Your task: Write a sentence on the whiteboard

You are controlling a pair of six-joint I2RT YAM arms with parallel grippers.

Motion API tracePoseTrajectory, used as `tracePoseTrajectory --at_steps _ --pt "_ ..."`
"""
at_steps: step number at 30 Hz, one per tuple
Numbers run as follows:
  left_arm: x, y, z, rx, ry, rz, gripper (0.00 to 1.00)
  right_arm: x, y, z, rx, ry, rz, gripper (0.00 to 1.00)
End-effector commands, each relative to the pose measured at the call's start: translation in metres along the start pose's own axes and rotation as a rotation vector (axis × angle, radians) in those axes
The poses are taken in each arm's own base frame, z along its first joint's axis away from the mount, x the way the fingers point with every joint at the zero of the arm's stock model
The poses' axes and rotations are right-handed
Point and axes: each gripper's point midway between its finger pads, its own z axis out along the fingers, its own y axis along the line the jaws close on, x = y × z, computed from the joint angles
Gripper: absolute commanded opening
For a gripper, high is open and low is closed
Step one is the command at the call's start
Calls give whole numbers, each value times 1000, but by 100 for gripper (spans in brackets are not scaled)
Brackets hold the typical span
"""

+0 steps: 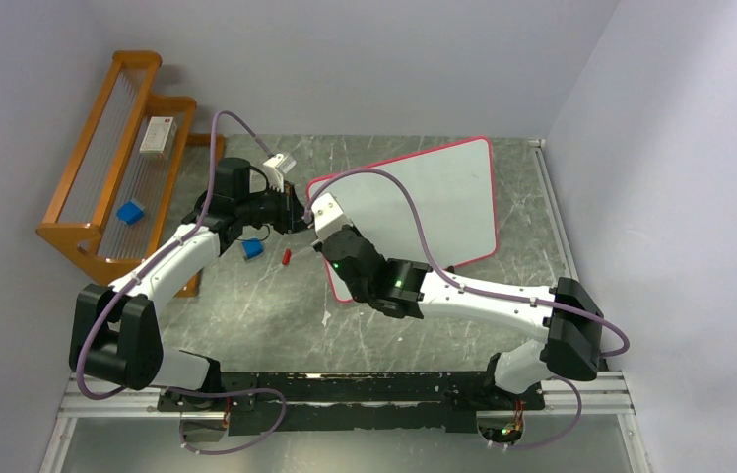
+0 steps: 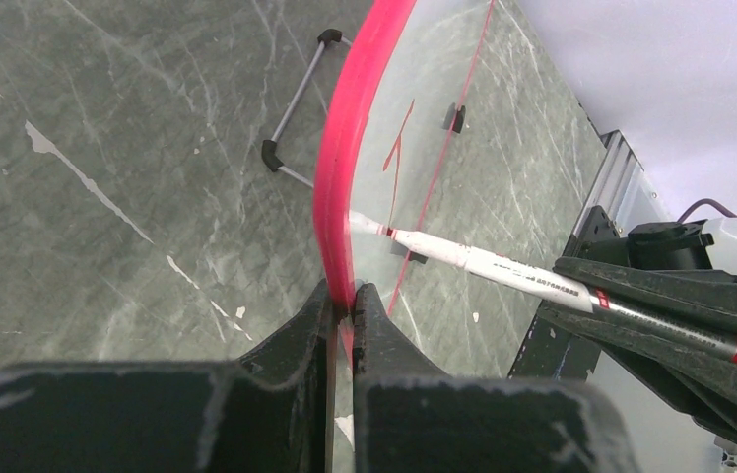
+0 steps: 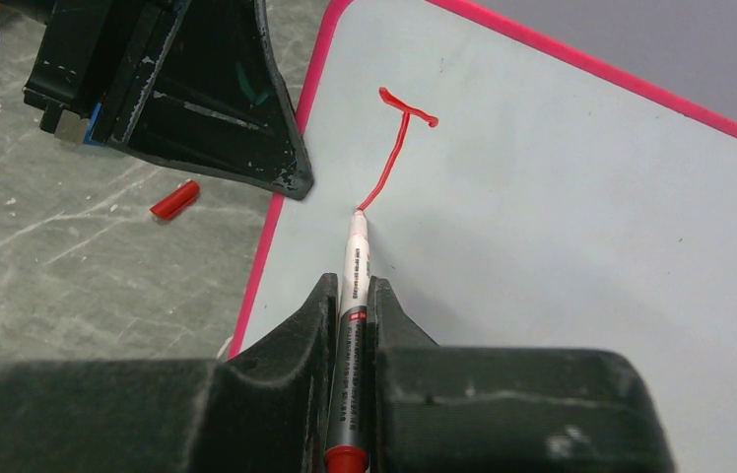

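Right hand (image 3: 352, 292) grips the marker (image 3: 355, 251), tip on the whiteboard (image 3: 591, 246); left hand (image 2: 345, 302) clamps its rim; we should press lightly, evenly.

Black right gripper (image 3: 350, 296) clamping white red-ended marker (image 3: 356, 251), tip on pink-bordered whiteboard (image 3: 562, 246), at red T-shaped stroke (image 3: 399, 148)'s foot

Here you see the whiteboard (image 1: 453, 187): white face, thin pink-red border, rounded corners, tilted up on the bench (image 1: 266, 305), one red T-shaped mark (image 3: 396, 148) near its left edge.
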Motion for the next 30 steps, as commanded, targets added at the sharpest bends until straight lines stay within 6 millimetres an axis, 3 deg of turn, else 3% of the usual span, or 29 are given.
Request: tracePoseTrajectory --at_steps 1,20,26,30 --pt "-1 -1 -3 -9 -10 33 5 -1 3 -4 -15 -9 18 0" --pt "2 1 -1 -22 2 34 5 -23 9 -1 -22 -88 54 0" --pt "2 4 -1 -37 0 31 5 -31 -2 -15 -38 -109 84 0" --pt "2 5 -1 -41 1 30 5 -25 -11 -17 -2 -98 71 0"
